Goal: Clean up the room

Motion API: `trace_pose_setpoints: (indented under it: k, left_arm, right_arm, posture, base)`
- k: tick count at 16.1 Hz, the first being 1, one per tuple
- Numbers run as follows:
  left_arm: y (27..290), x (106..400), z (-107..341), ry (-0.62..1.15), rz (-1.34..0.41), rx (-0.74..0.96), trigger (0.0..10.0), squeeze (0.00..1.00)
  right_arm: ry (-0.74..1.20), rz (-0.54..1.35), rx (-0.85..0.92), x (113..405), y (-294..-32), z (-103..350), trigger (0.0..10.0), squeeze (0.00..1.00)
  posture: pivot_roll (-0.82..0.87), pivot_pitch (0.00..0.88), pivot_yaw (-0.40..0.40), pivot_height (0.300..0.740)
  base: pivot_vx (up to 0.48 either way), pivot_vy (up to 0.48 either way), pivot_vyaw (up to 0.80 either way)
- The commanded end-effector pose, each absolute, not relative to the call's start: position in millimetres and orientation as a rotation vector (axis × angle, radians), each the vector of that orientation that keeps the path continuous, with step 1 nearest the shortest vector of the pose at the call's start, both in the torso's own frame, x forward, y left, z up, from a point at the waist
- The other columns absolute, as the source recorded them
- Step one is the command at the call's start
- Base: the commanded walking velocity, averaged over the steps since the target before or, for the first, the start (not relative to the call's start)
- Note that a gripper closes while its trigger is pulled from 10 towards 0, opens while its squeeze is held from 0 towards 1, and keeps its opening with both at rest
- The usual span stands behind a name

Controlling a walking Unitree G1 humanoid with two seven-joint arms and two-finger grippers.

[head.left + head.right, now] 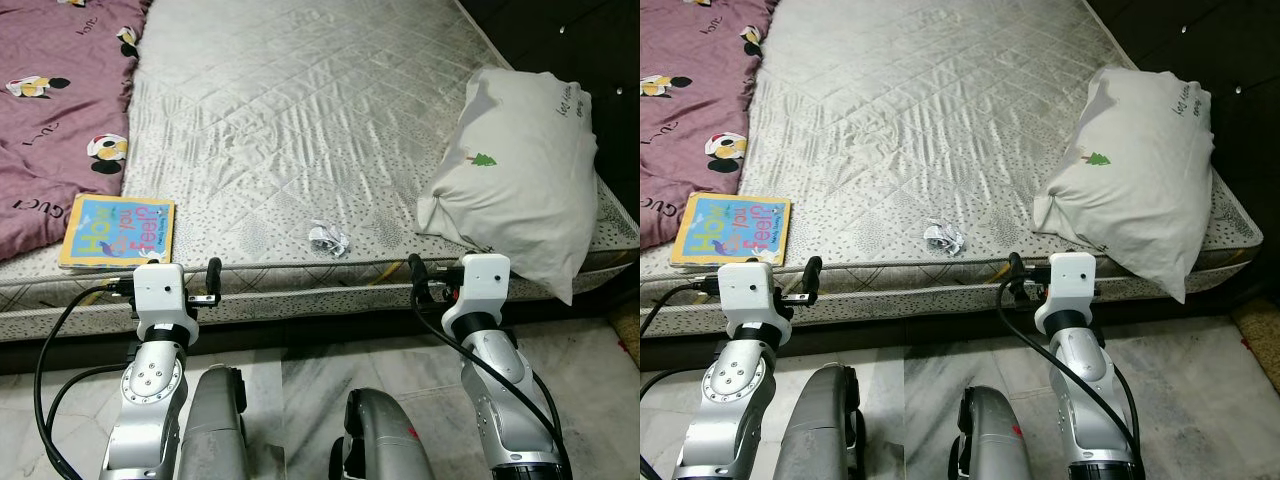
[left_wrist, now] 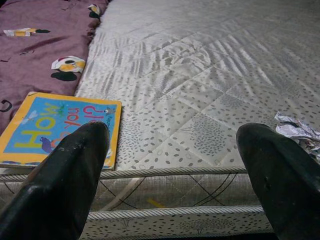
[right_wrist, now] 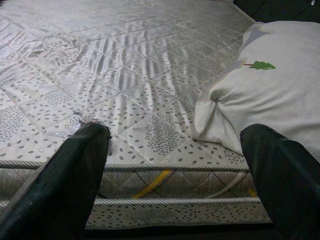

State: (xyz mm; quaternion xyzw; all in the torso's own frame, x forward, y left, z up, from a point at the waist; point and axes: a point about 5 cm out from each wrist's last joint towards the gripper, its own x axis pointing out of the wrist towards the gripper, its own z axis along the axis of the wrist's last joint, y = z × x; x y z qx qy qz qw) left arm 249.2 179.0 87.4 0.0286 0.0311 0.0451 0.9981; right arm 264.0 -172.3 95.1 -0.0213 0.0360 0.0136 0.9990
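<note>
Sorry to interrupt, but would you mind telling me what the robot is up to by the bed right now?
It stands at the edge of the mattress, holding nothing. The left end effector and right end effector are both open and raised at the mattress's near edge. On the mattress lie a children's book near the purple blanket, a crumpled paper scrap in the middle, and a white pillow on the right.

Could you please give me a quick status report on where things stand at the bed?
Both end effectors, left and right, open, empty, at mattress edge. Crumpled paper, book, pillow untouched. Nothing blocking the paper.
</note>
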Motion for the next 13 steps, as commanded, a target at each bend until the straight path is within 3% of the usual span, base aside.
trace_pose_setpoints:
  k: [1, 13]
  left_arm:
    - [177.8, 248.6, 88.9, 0.06, 0.088, 0.059, 10.0, 0.0]
    - [177.8, 248.6, 88.9, 0.06, 0.088, 0.059, 10.0, 0.0]
  right_arm:
    - [0.077, 0.025, -0.042, 262.9, -173.9, 95.2, 10.0, 0.0]
    - [0.077, 0.025, -0.042, 262.9, -173.9, 95.2, 10.0, 0.0]
  posture:
    - [-0.01, 0.161, -0.084, 0.641]
    - [-0.01, 0.161, -0.084, 0.641]
  base:
    - [0.0, 0.0, 0.0]
    - [0.0, 0.0, 0.0]
